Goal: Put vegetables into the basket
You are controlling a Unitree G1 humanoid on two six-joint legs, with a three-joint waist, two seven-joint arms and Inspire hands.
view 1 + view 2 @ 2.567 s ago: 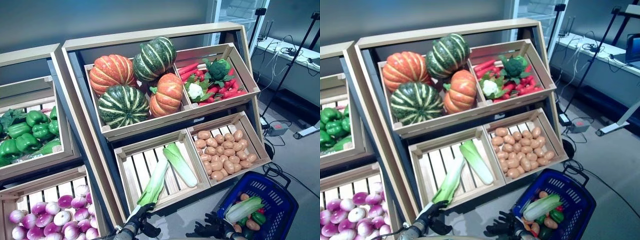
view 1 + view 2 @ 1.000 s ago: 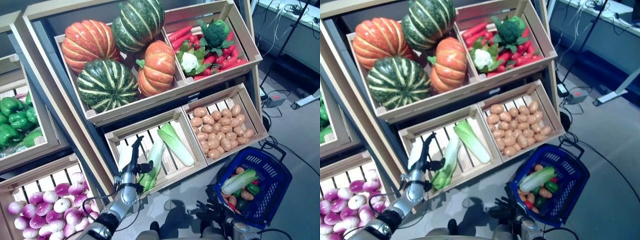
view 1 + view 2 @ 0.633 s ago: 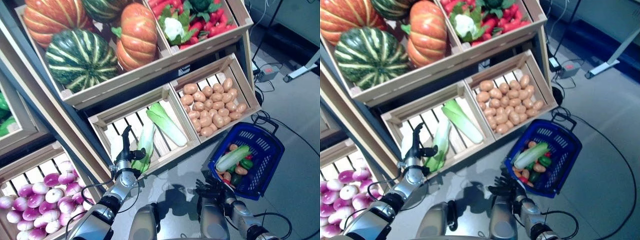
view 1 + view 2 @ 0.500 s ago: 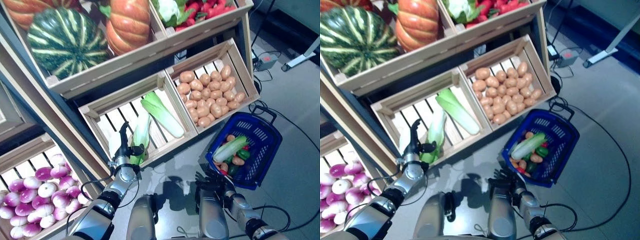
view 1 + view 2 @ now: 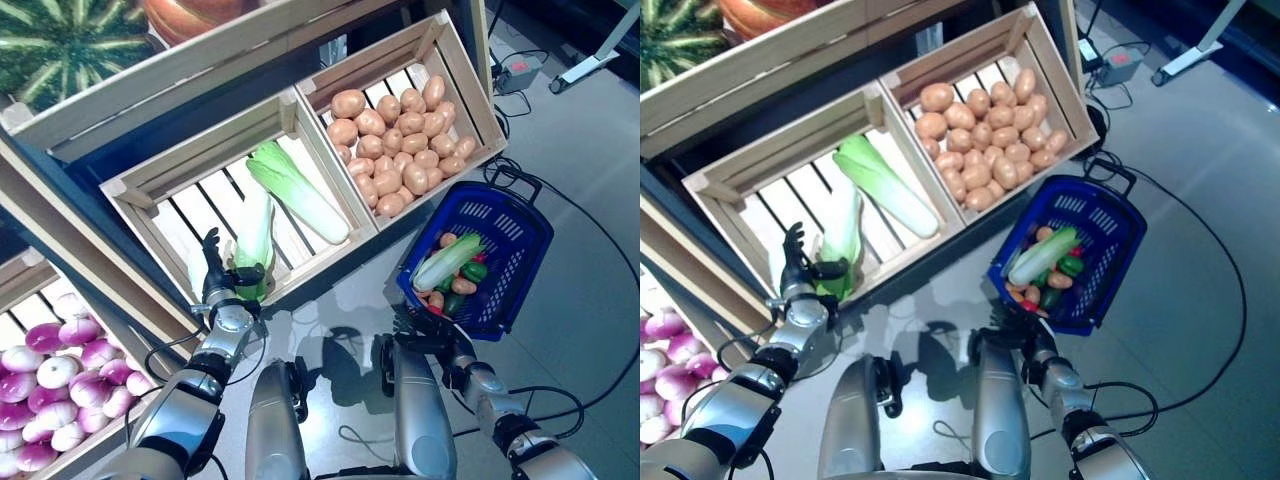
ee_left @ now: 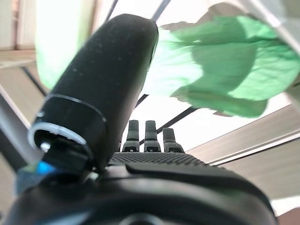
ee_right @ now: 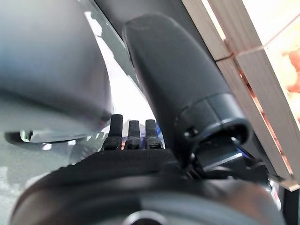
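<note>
Left hand (image 5: 222, 290) is spread wide at the leafy end of the nearer cabbage (image 5: 254, 233) in the slatted crate (image 5: 132, 190), thumb beside the leaves, nothing gripped. Close round the stalk, lift clear of the crate's front rail, then carry to the blue basket (image 5: 520, 255) right of the crate. Right hand (image 5: 432, 342) idles low by the basket, fingers loose.

Two cabbages (image 5: 275, 205) lie in the left lower crate (image 5: 135, 195); potatoes (image 5: 395, 150) fill the crate to its right. Basket (image 5: 520, 245) on floor, right of and before the shelf.
</note>
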